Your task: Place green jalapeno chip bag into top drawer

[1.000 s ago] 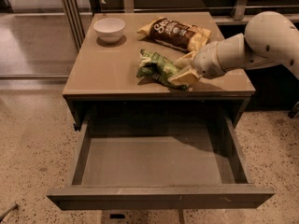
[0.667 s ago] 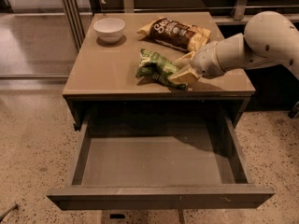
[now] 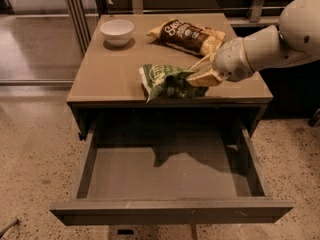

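Well, at the left a white bowl point(image 3: 116, 31) sits on the tabletop point(image 3: 100, 76), clear of my path. The green jalapeno chip bag point(image 3: 167, 81) is at the tabletop's front edge, just above the open top drawer point(image 3: 160, 171). My tool point(image 3: 201, 75) is clamped on the bag's right end. As I judge it, the glossy foil could slip from so small a pinch, or the drooping left end could catch the edge and drop outside the drawer. I cannot read the bag's white lettering, nor the script on the brown bag point(image 3: 187, 34) behind.
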Robot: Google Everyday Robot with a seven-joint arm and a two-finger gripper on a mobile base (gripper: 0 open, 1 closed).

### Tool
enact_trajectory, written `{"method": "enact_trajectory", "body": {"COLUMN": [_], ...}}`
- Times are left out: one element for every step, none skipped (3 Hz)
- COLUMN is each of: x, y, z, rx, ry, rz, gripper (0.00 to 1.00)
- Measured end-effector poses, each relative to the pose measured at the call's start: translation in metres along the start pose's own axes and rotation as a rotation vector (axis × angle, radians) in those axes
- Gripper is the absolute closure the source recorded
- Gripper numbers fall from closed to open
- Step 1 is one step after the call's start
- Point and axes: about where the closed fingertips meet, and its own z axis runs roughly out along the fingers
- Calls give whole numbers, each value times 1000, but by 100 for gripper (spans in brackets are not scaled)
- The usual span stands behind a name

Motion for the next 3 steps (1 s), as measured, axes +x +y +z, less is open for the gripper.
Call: {"method": "enact_trajectory", "body": {"x": [-23, -22, -22], "y": [49, 62, 62], "z": [-36, -37, -37], "rx": [-119, -166, -166], "ry": [-28, -24, -24], "rz": [-21, -22, -22], "gripper": [100, 100, 100]}}
